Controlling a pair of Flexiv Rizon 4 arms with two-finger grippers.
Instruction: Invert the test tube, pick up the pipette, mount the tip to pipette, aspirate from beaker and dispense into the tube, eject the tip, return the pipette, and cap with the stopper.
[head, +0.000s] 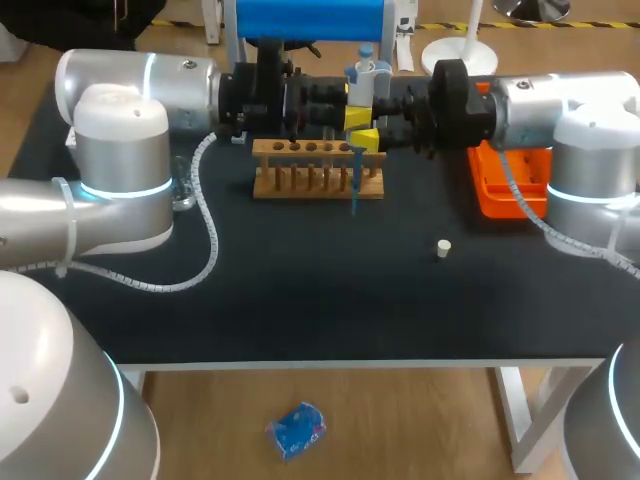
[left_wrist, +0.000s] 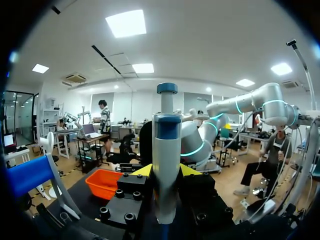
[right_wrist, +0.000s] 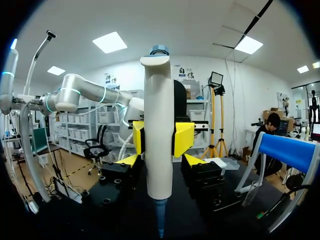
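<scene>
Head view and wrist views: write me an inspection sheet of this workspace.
Surface: black table.
Job's things: pipette with blue tip, upright between both grippers; wooden rack near it; blue stand behind; orange tray at right; stopper lying loose.
Clutter: nothing seen.
Grippers: left gripper shut on pipette; right gripper beside it, grip unclear.
Cables: white conduit lies across table's left.
Surroundings: nothing seen reaching over the table.

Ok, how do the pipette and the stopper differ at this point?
The pipette is tall, white and blue; the stopper is a small pale plug. The pipette is held upright in the left pincer, near the wooden rack; the stopper sits loose on the table. Neither rests in the rack.
</scene>
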